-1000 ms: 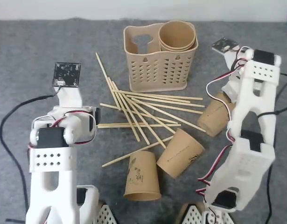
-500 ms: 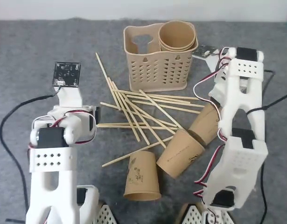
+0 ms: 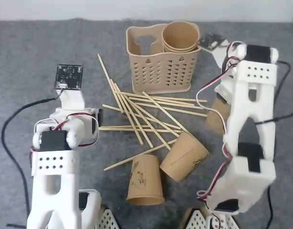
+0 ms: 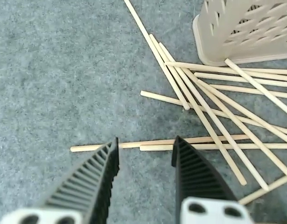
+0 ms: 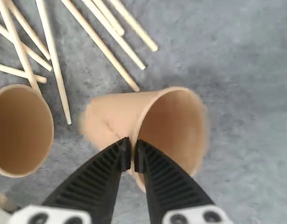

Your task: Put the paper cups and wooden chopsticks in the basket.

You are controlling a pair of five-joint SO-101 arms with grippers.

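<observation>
Grey carpet [image 3: 36, 52]: three cups [image 3: 184, 157] outside basket [image 3: 160, 71], roughly dozen chopsticks [image 3: 136, 128].

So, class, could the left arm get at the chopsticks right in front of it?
Probably yes: the left tool is open, the nearest chopsticks lie uncovered just ahead of it, and nothing stands between.

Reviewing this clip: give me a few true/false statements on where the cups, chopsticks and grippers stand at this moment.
1. Stacked cups sit in the basket. True.
2. The left gripper grips a chopstick. False: it is open above the chopsticks.
3. The right gripper is shut on the rim of a lying cup. True.
4. All chopsticks are in the basket. False: they lie scattered on the table.
</observation>
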